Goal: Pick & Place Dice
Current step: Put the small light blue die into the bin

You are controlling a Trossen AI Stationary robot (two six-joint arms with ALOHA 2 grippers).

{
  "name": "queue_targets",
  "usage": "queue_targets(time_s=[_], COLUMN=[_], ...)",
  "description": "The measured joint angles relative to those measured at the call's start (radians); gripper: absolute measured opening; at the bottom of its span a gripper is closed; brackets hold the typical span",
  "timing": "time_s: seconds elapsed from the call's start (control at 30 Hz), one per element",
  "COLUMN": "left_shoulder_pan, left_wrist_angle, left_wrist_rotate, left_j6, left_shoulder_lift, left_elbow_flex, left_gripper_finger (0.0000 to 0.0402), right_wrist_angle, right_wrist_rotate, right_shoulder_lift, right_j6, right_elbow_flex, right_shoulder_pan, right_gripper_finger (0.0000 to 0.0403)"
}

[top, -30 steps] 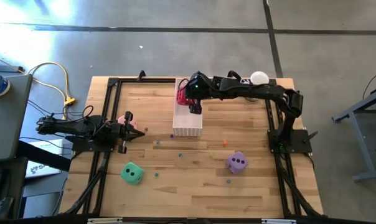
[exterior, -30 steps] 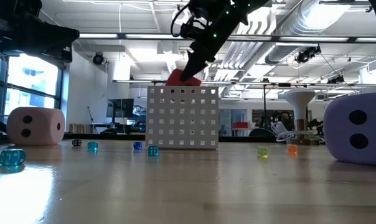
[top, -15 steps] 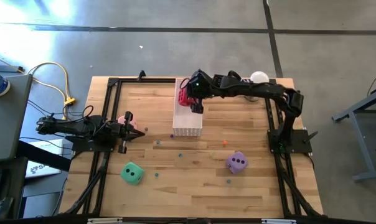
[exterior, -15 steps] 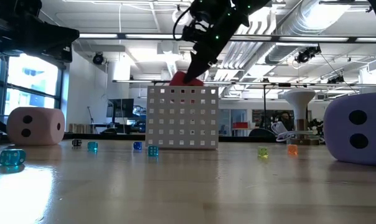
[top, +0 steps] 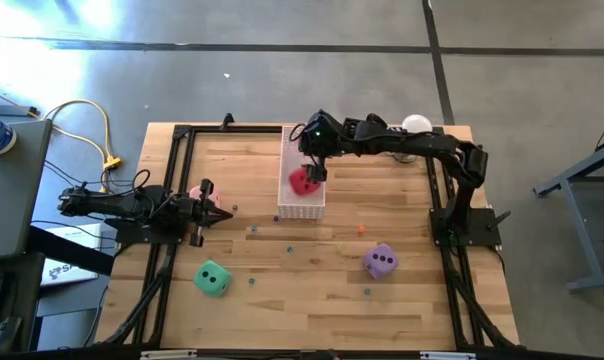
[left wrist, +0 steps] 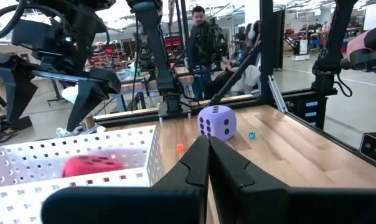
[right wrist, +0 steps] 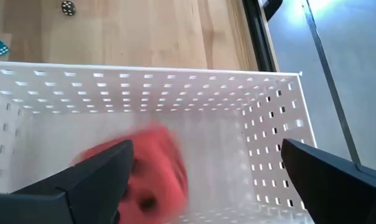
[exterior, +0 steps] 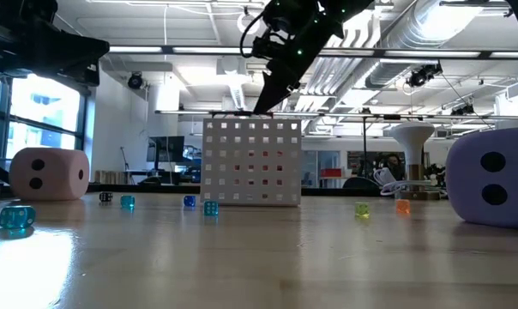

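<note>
A: Where is the soft red cube with dark pips?

B: Inside the white perforated rectangular tray, loose and still moving. The right tool hangs just above it with its fingers spread wide and nothing between them.

A: And the other arm?

B: The left tool waits at nine o'clock on the wooden counter, pinched narrow and empty, with the soft pink cube just beside it.

A: What could go wrong from here?

B: As I judge it, the spread fingers sit close to the tray wall; a careless lift could catch the rim and drag the tray. The red cube looks springy too, so it may roll or bounce against the wall.

A: Count the things for me.

B: Four big cubes: one red in the tray, one pink at nine o'clock, one green at seven, one purple at five. One tray. Small coloured dice are scattered across the counter, too tiny to count surely.
</note>
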Motion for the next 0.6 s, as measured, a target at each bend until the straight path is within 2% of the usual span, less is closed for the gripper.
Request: queue_targets(time_s=[0.3, 0.4, 0.6], left_shoulder_pan=[0.0, 0.0, 0.0], left_wrist_angle=[0.0, 0.0, 0.0], left_wrist_rotate=[0.0, 0.0, 0.0], left_j6=[0.0, 0.0, 0.0], left_shoulder_lift=[0.0, 0.0, 0.0], left_elbow_flex=[0.0, 0.0, 0.0], left_gripper_finger=[0.0002, 0.0002, 0.0002], right_wrist_angle=[0.059, 0.087, -0.016], right_wrist_rotate=[0.004, 0.056, 0.159], right_shoulder_lift=[-0.018, -0.044, -0.13], right_j6=[-0.042, -0.044, -0.004], right_elbow_flex=[-0.001, 0.0, -0.001], right_shoulder_pan=[0.019, 0.051, 0.151], right_gripper_finger=[0.04, 0.04, 0.04])
